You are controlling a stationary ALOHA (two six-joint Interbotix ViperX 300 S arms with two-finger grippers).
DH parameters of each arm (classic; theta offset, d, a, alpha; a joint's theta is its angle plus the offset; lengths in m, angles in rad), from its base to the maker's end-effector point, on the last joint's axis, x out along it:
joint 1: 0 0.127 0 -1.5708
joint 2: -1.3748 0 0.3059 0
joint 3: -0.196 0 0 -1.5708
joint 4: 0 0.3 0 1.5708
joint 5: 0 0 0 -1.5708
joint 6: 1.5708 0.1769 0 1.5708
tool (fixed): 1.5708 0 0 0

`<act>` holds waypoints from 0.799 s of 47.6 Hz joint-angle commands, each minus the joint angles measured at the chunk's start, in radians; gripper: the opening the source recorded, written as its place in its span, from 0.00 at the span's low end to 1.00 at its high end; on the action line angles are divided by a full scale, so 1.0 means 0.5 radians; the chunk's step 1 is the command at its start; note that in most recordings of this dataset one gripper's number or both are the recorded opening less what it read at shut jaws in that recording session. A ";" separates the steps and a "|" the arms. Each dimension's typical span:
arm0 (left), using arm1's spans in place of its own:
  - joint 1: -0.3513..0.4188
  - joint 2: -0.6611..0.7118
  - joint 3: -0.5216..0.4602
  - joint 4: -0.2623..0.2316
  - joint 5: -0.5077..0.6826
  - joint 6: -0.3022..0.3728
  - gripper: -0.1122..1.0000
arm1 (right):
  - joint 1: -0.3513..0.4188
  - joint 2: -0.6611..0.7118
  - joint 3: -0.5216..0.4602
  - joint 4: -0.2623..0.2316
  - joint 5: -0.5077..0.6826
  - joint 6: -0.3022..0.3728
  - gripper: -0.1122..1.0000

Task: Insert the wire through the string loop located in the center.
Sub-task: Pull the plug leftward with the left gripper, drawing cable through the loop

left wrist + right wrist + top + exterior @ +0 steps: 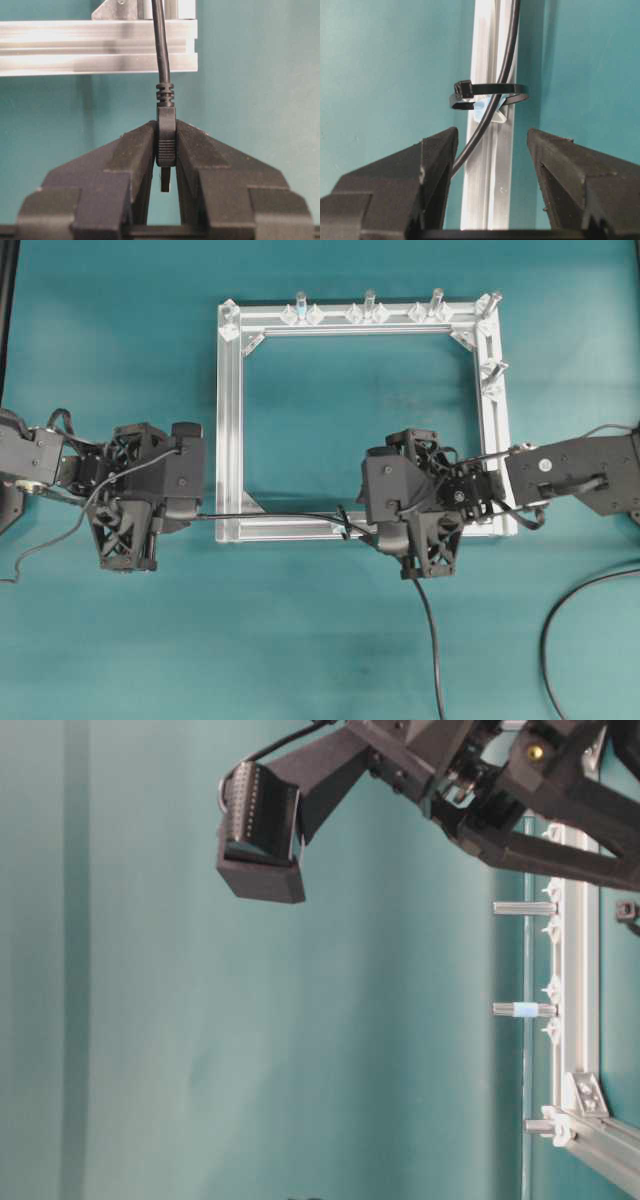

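The wire (270, 517) is a thin black cable lying along the front rail of the aluminium frame (229, 420). Its plug (166, 140) is pinched between the fingers of my left gripper (166, 131), which is shut on it just left of the frame corner (192, 516). The metal tip points back toward the wrist. The string loop (490, 95) stands on the rail over a pale blue base, and the wire (506, 60) runs through it. My right gripper (492, 137) is open and straddles the rail just right of the loop (346, 523). The cable passes close to its left finger (440, 150).
Upright silver bolt posts (368, 302) stand along the frame's far rail and right side. The rest of the wire trails from under the right gripper to the table's near edge (436, 660). Another cable (560, 620) curves at the lower right. The table is teal.
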 commanded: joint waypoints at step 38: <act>-0.025 0.043 0.034 -0.006 -0.071 -0.015 0.22 | 0.006 -0.058 -0.015 -0.006 -0.009 0.000 0.64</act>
